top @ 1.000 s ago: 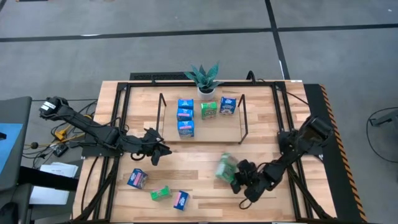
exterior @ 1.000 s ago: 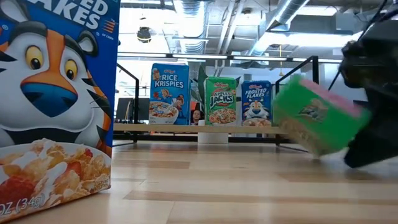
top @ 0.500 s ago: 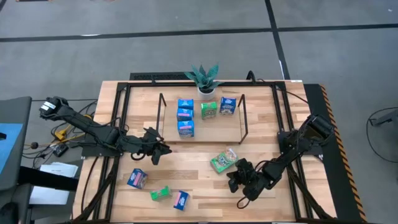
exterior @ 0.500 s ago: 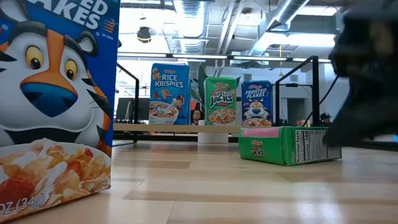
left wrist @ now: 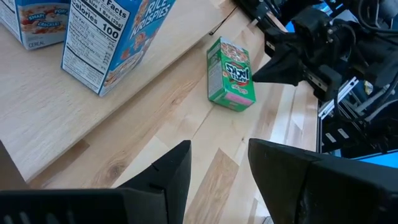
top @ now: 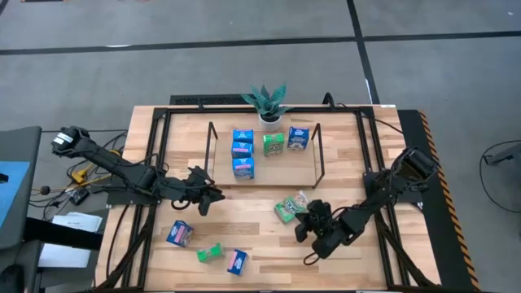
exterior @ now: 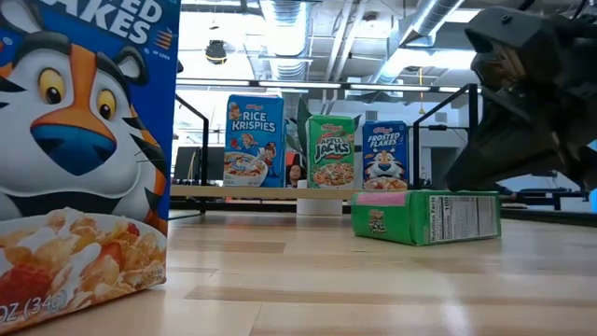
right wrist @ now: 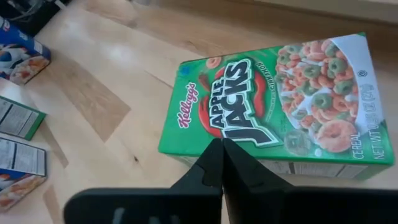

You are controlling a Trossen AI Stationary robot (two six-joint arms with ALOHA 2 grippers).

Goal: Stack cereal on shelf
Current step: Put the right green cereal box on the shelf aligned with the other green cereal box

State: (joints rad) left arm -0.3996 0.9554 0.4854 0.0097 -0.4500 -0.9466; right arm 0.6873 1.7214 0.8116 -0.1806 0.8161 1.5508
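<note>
The green Apple Jacks box (top: 291, 207) lies flat on its broad face on the table (top: 260, 236), in front of the shelf (top: 277, 173) and near its right end, not on it. The right tool (top: 305, 228) sits just beside the box on its near side, fingers pressed together and pinching nothing; in the right wrist view the closed tips (right wrist: 219, 163) point at the box's long edge, possibly touching it, though contact is hard to judge from here.

The main risk is in the re-grasp. With the fingers closed, any advance would shove the box across the table rather than take it, possibly up against the shelf's wire frame. A flat box also offers only thin edges, so a pinch could slip or tip it.

On the shelf stand 5 boxes (top: 242, 150): 3 blue in a column at the left, then 1 green and 1 blue at the back. A careless placement could topple those.

The left tool (top: 213, 198), partly open and empty, waits near the shelf's left front corner. 3 more boxes (top: 208, 253) lie at the table's front left.
</note>
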